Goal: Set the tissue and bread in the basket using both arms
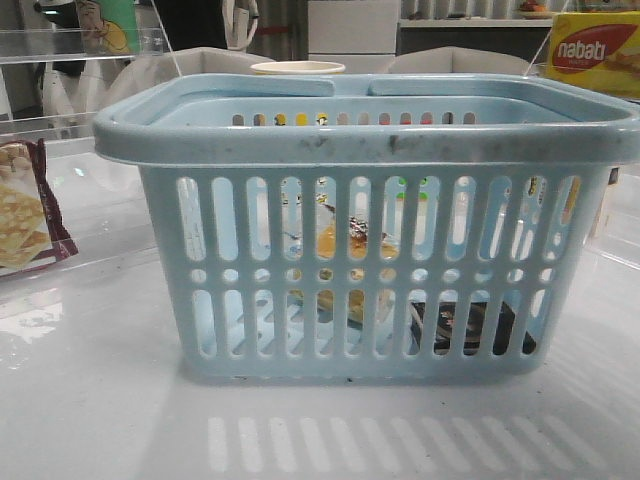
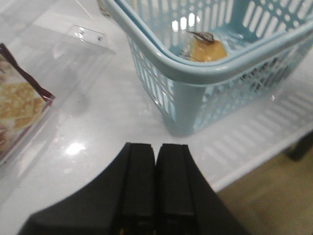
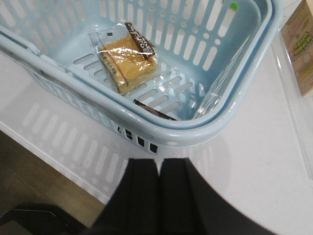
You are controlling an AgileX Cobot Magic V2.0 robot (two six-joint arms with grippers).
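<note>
**Both items inside basket; grippers closed and empty**

Left gripper: fingers pressed together, nothing between them. It hangs over bare white table, just outside a corner of the light-blue basket. Off to one side of it lies a maroon-edged cracker pack, touching a clear acrylic tray; neither stands between the gripper and the basket.

Right gripper: fingers likewise shut together, holding nothing. It sits just outside the basket's thick rim, near the table edge. A printed box lies beyond the basket's far corner, well apart from the gripper; its print is too small to read.

Contents: the bread, golden-brown in crinkly clear wrap, lies flat on the basket floor, its dark printed patch along the wrap's far end; the writing there cannot be read. Its long axis runs diagonally to the basket walls. The tissue, a dark flat packet, lies on the floor against the wall nearest the right gripper, mostly hidden by the rim; its heading cannot be told.

Legible writing: "nabati" on a yellow box behind the basket in the front view.
</note>
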